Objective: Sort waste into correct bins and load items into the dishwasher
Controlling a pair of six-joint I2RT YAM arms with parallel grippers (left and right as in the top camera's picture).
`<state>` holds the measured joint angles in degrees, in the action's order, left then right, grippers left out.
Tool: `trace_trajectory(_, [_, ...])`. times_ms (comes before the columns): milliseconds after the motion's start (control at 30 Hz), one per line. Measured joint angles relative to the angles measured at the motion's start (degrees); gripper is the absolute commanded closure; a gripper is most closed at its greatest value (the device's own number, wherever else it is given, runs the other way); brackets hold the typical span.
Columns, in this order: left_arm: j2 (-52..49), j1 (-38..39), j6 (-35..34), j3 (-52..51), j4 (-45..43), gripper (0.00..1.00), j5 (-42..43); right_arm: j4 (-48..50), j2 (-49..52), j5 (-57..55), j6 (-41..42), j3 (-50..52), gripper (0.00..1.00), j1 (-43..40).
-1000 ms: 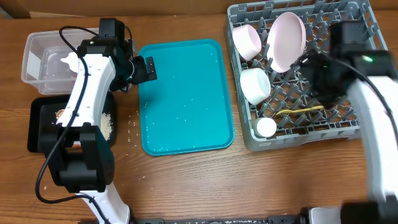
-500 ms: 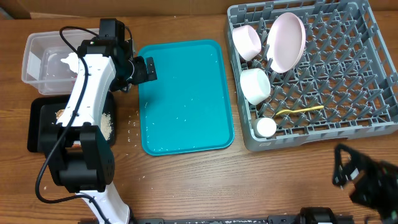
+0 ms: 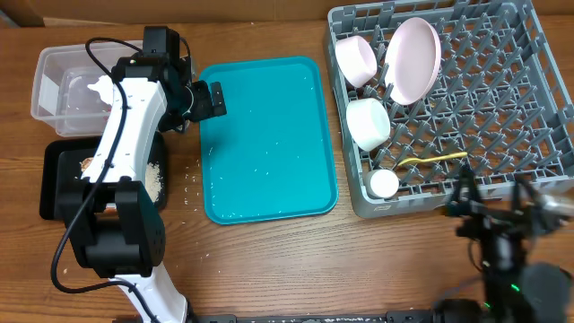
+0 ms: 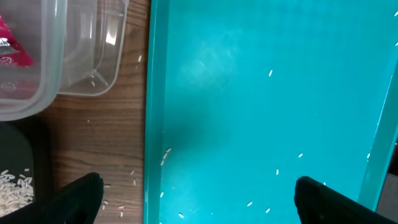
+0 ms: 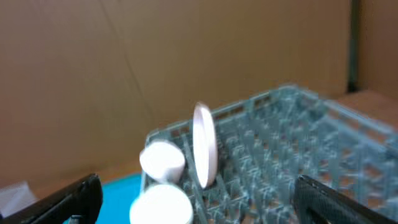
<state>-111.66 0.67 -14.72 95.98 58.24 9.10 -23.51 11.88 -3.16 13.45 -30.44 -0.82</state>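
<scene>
Five items sit in the grey dish rack (image 3: 502,90): pink plate (image 3: 413,58) on edge, pink bowl (image 3: 356,59) and white bowl (image 3: 368,123) tilted at its left side, white cup (image 3: 384,184) in the near left corner, yellow spoon (image 3: 433,160) lying flat. Right gripper (image 5: 199,208) is at the rack's front, blurred, fingers spread, empty. Left gripper (image 4: 199,208) is over the teal tray (image 4: 261,93) edge, spread, empty. Red wrapper (image 4: 12,50) is in the clear tub (image 4: 81,62); rice (image 4: 15,186) lies on the black tray (image 4: 12,143).
</scene>
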Motion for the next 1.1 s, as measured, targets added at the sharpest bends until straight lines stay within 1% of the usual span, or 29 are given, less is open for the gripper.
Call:
trace_trajectory(67, [0.0,-0.02,0.0,0.0,0.02,0.0,0.02,9.01,-1.7,2.14,0.0,9.18,0.0,-0.24])
trace_trajectory(167, [0.0,0.0,0.0,0.0,0.02,0.0,0.02,15.74,-4.87,4.17,-0.02,19.78,0.0,-0.31])
trace_trajectory(200, [0.0,0.0,0.0,0.0,0.02,0.0,0.0,16.13,-5.31,4.35,-0.07,20.72,0.0,-0.31])
trace_trajectory(233, [0.0,-0.02,0.0,0.0,0.04,0.0,0.02,16.81,-6.91,4.74,-0.02,23.93,0.0,-0.31])
trace_trajectory(367, [0.0,-0.02,0.0,0.0,0.02,0.0,0.0,18.34,-9.38,5.27,-0.02,29.05,0.0,-0.31])
trace_trajectory(1100, [0.0,0.0,0.11,0.0,0.5,0.0,-0.83,18.58,-10.93,5.29,-0.02,29.38,0.0,-0.31])
